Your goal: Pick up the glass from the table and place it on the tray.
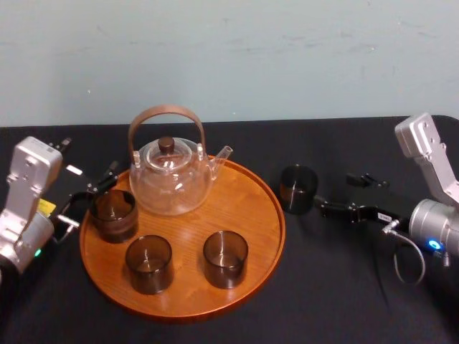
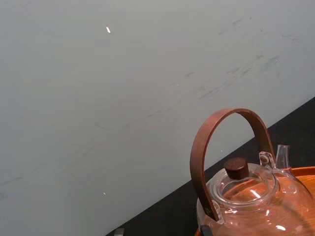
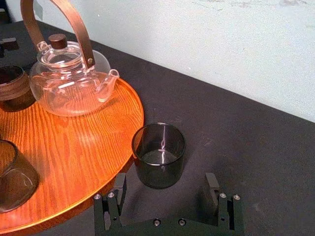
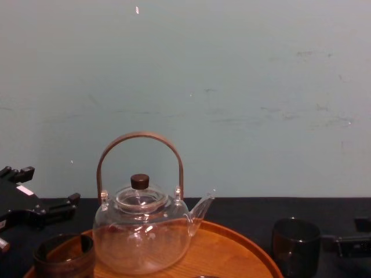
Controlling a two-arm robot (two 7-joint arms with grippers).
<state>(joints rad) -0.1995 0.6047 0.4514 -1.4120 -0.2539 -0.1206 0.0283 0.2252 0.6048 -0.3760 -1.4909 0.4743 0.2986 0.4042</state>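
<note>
A dark smoky glass (image 1: 297, 188) (image 3: 158, 155) (image 4: 295, 246) stands upright on the black table (image 1: 344, 287), just right of the round wooden tray (image 1: 251, 265) (image 3: 74, 162). My right gripper (image 1: 335, 193) (image 3: 165, 191) is low over the cloth just to the right of this glass. It is open, with its fingers (image 3: 118, 189) spread wider than the glass and nothing touching them. My left gripper (image 1: 93, 195) (image 4: 37, 194) waits open at the tray's left edge, beside another glass (image 1: 112, 213).
On the tray are a glass teapot (image 1: 171, 172) (image 2: 246, 191) with a brown hoop handle and three dark glasses, two of them near the front (image 1: 149, 263) (image 1: 225, 258). Bare tray wood lies on its right half. A pale wall rises behind the table.
</note>
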